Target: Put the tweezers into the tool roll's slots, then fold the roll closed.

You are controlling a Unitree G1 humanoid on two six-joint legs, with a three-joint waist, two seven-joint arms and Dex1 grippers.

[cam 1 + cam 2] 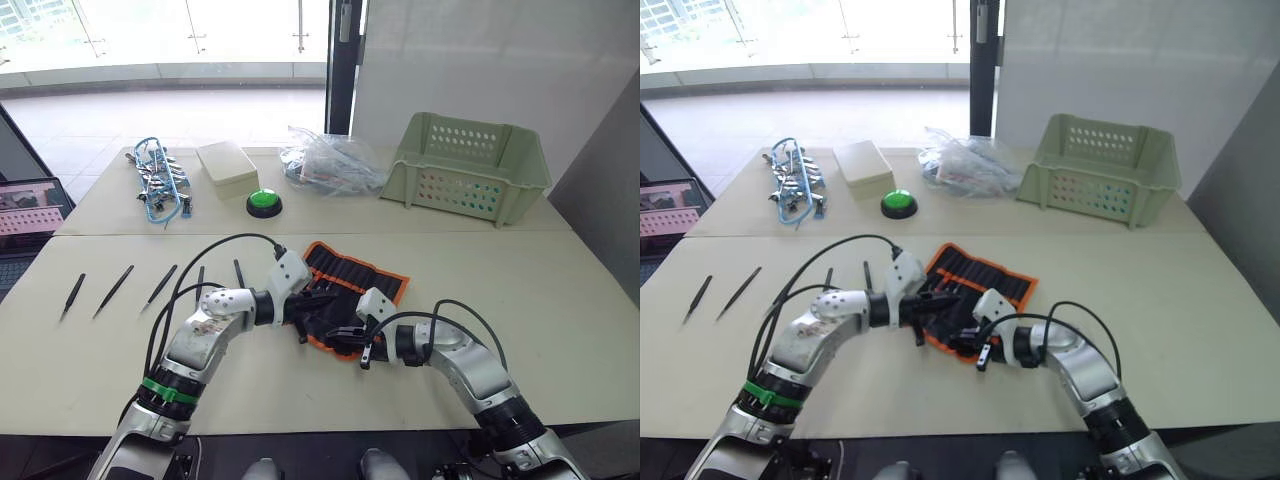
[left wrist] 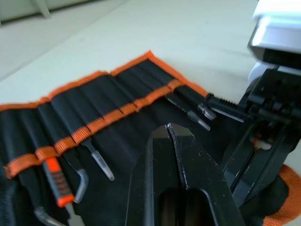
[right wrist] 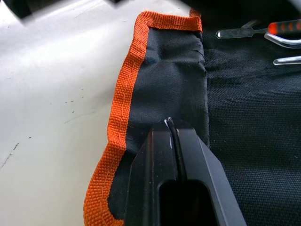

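From the head: tool roll spread flat mid-bench, left claw and right claw both over it, five tweezers lying apart in a row off to the left. Left wrist: fingers pressed together, empty, just above the slots. Right wrist: fingers pressed together on the orange-edged flap.

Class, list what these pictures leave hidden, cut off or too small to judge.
- Tool roll: its near half is covered by both arms in the eye views.
- Two tweezers run under the left arm's cable.
- Right pincer: whether it pinches fabric, unclear.
- Laptop: cut by the picture's edge.
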